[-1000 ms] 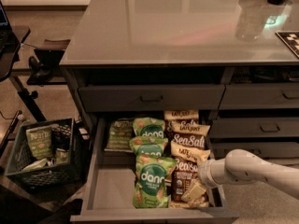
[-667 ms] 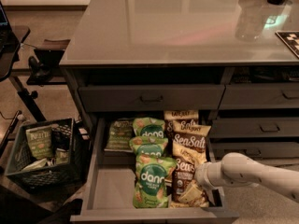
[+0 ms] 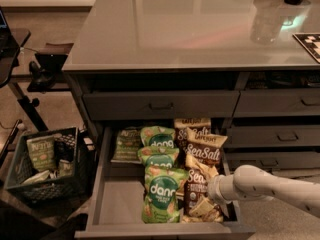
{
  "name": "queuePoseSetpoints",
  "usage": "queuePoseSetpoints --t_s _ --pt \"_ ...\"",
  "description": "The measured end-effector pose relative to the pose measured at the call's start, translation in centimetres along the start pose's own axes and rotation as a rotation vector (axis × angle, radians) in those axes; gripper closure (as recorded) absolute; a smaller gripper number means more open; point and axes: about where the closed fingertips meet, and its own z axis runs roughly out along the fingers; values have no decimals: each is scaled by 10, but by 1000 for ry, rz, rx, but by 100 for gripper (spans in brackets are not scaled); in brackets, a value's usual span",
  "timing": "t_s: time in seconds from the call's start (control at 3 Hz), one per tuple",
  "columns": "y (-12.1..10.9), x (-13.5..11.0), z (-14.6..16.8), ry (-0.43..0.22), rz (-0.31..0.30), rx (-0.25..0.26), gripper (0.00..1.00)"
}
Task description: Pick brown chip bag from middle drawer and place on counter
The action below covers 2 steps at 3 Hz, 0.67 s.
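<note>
The middle drawer (image 3: 102, 194) is pulled open and holds snack bags. Several brown chip bags with "Sea Salt" lettering lie in its right half; one (image 3: 205, 150) is near the middle right, one (image 3: 191, 126) at the back, one (image 3: 196, 185) near the front. Green "dang" bags (image 3: 161, 194) lie to their left. My gripper (image 3: 209, 198) reaches in from the right at the end of the white arm (image 3: 260, 184), down among the front brown bags, its tip hidden by them. The counter (image 3: 190, 24) is the glossy grey top above.
A black crate (image 3: 47, 166) with snack bags stands on the floor to the left. Closed grey drawers (image 3: 160, 104) with dark handles sit above and to the right. A clear container (image 3: 265, 21) and a black-and-white marker (image 3: 310, 43) are on the counter's right side.
The arm has edged slightly left and down, deeper among the front brown bags. The front brown bags have shifted slightly.
</note>
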Motion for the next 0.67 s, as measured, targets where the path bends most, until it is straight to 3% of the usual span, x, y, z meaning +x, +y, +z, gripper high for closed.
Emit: queuePoseSetpoints --t_s 0.67 --pt "0 -4 -6 0 0 0 67"
